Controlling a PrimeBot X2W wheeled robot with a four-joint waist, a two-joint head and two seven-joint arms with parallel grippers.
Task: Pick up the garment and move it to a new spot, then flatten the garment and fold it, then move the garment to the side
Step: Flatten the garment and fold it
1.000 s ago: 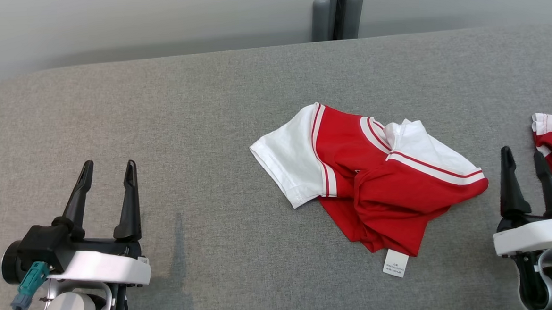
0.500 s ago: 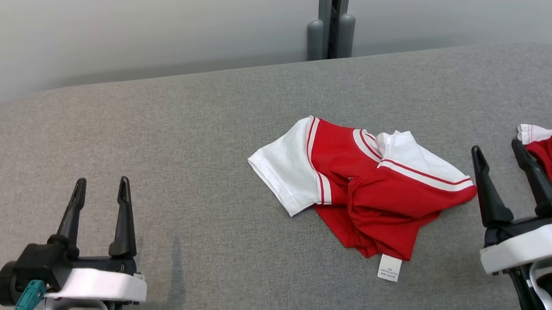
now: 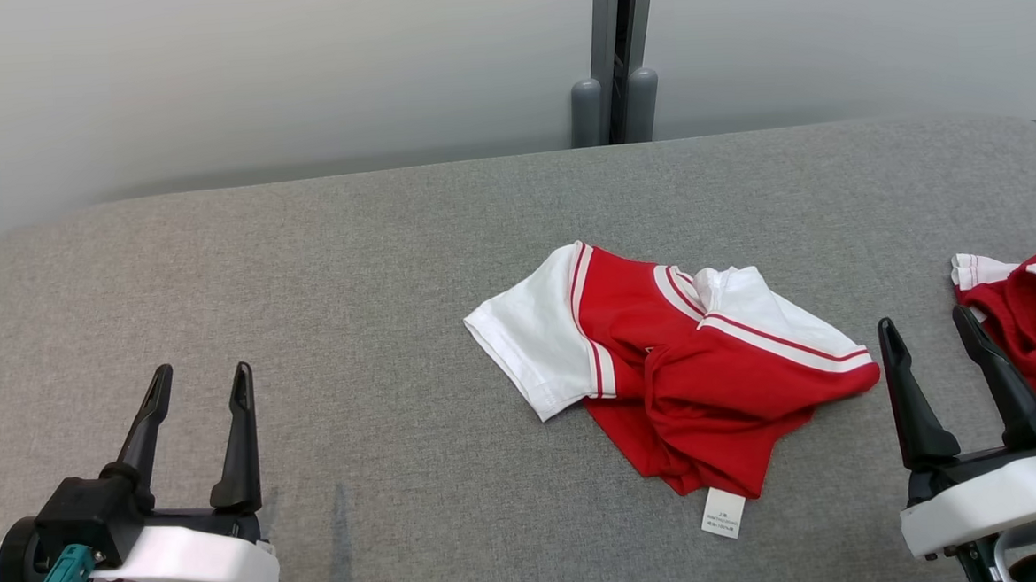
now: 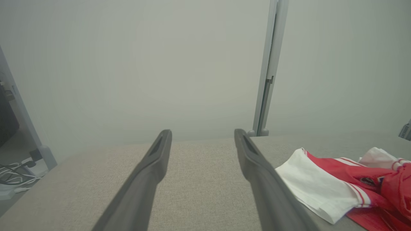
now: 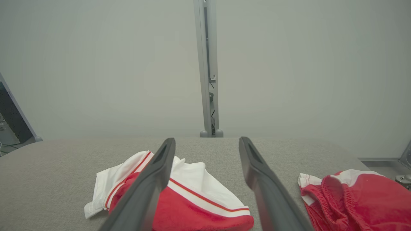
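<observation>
Your left gripper (image 3: 202, 370) and right gripper (image 3: 922, 318) stand wide and empty, nearest you. The garment (image 3: 664, 363), crumpled red and white, lies on the grey surface (image 3: 391, 244) between them, closer to the right gripper and untouched. The frame's right edge cuts off a second red piece (image 3: 1035, 335).

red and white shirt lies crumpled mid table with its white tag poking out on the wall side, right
No: the tag pokes out of the shirt's near edge, toward the robot, as the head view shows. The shirt does lie crumpled mid table.
</observation>
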